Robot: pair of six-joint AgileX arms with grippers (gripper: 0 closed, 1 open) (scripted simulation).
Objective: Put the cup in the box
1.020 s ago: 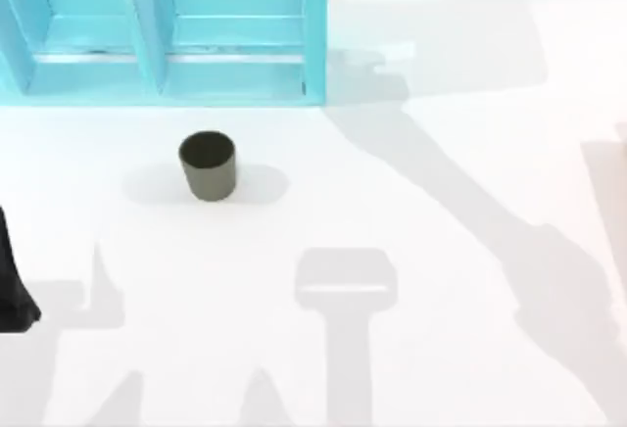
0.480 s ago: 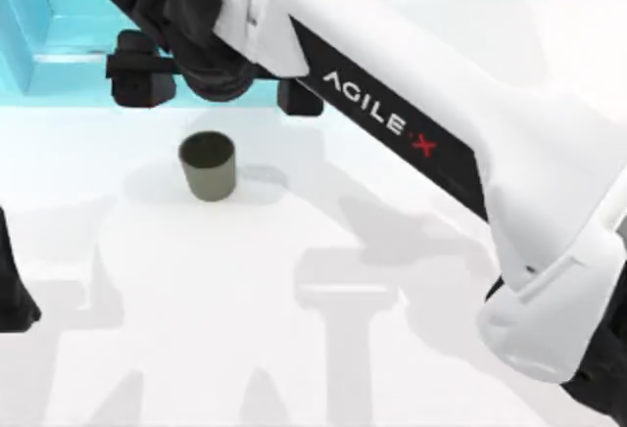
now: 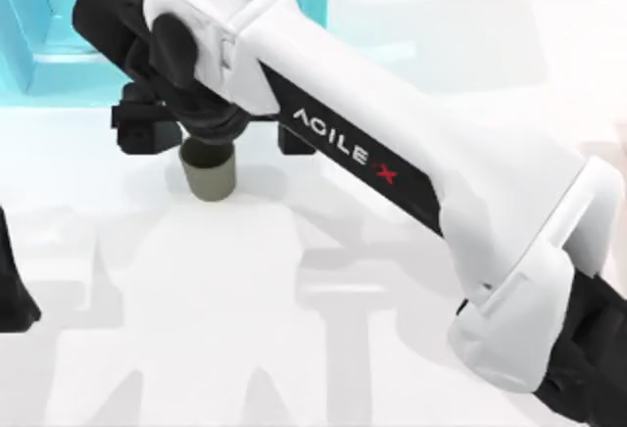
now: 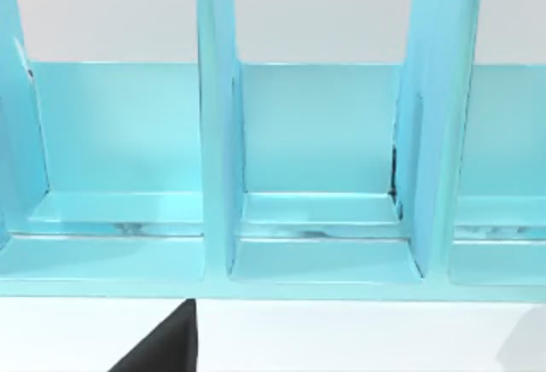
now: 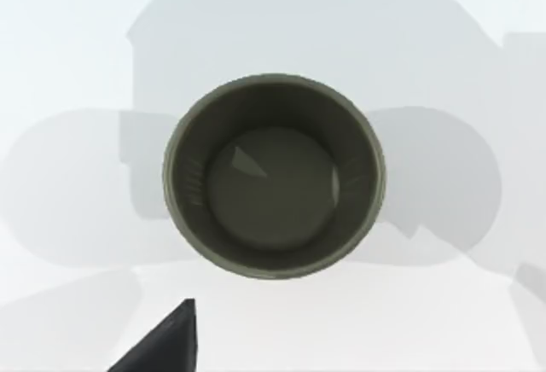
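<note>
Fingers of the right gripper (image 3: 214, 133) stand apart, one on each side above the cup (image 3: 211, 174), and they do not touch it yet. The cup stands upright on the white table (image 3: 294, 349), just in front of the blue box (image 3: 39, 45), and the right wrist view looks straight down into it (image 5: 273, 176). The step looks like getting ready to grab; next the gripper needs to go down and squeeze the cup, while the left arm (image 3: 12, 290) waits at the table's left edge.

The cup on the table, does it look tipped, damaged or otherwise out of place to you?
Nothing stands out. The cup stands upright on the white table, empty and intact, just in front of the blue box. The right gripper hangs directly above it; the left arm sits at the table's left edge.
</note>
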